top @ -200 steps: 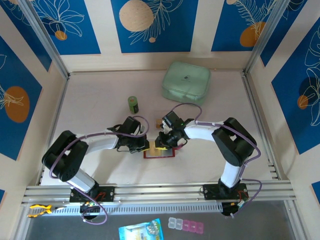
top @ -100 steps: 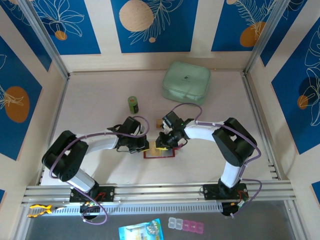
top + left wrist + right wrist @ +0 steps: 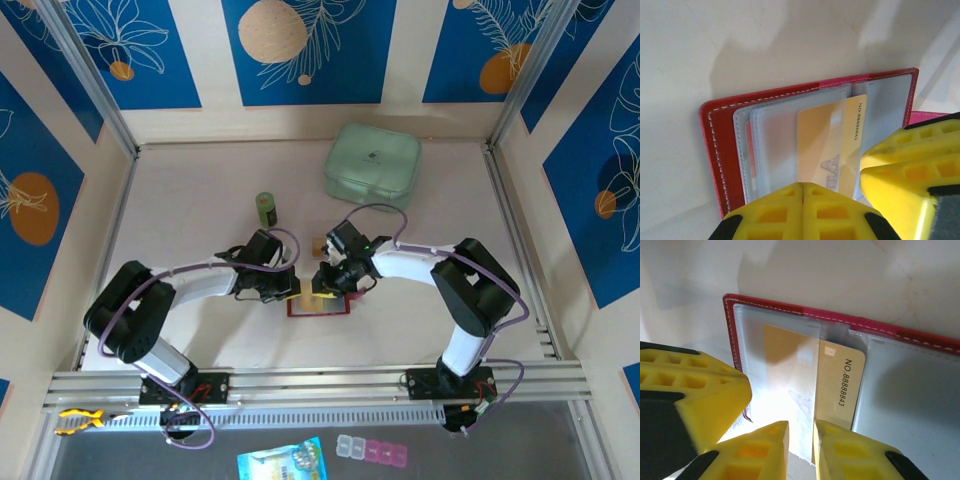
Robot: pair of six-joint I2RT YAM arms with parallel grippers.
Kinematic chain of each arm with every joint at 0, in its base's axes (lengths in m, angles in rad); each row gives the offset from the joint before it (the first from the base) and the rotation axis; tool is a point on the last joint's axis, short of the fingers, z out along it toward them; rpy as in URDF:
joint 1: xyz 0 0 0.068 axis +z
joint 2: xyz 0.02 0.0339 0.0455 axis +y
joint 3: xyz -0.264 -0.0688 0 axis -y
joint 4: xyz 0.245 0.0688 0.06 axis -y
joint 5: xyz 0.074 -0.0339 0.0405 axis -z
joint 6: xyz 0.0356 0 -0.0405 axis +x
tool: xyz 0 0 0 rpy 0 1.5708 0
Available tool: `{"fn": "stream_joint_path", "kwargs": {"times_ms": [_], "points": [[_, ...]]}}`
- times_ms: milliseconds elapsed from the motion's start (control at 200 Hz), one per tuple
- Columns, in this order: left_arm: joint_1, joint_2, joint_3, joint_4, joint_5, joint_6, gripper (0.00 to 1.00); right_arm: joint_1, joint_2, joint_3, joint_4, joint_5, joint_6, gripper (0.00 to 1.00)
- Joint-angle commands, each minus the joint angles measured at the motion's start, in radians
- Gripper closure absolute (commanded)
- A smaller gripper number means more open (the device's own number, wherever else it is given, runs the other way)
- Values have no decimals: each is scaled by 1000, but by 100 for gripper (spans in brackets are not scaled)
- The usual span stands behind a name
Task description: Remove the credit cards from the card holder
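the card holder (image 3: 320, 310) lies open and flat on the table (image 3: 200, 200), near the front centre, between the two arms. its red cover faces down and its clear pockets (image 3: 775, 145) face up.

the left gripper (image 3: 802, 200) is nearly closed, most likely on something thin, probably the edge of the plastic pockets. its tips sit over the clear pockets at one edge of the card holder.

one orange-yellow credit card (image 3: 840, 385) stands partly out of a pocket. the exposed strip carries a printed number; the remainder shows through the clear plastic.

the right gripper (image 3: 801, 445) is set at the edge of the card holder, just beside the left gripper. its jaws stand a narrow gap apart, and the near end of the credit card runs into that gap. the jaws are not clamped on the card.

a mint-green case (image 3: 372, 163) lies at the back of the table, well apart from the card holder. a small green cylinder (image 3: 266, 208) stands upright behind the left gripper.
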Motion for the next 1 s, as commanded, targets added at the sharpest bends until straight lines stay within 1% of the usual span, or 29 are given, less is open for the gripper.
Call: {"fn": "stream_joint_path", "kwargs": {"times_ms": [0, 435, 555, 675, 995], "points": [[-16, 6, 27, -17, 13, -3, 97, -14, -41, -5, -27, 0, -11, 78], [-17, 45, 12, -10, 3, -1, 98, -37, -3, -15, -34, -20, -15, 78], [-18, 46, 9, -16, 1, 0, 98, -37, 6, -16, -42, -18, -17, 75], [-17, 47, 10, -25, 2, 5, 98, -37, 11, -22, -40, -18, -15, 75], [-17, 51, 13, -40, -3, 9, 99, -37, 44, -37, 0, -61, -2, 75]]}}
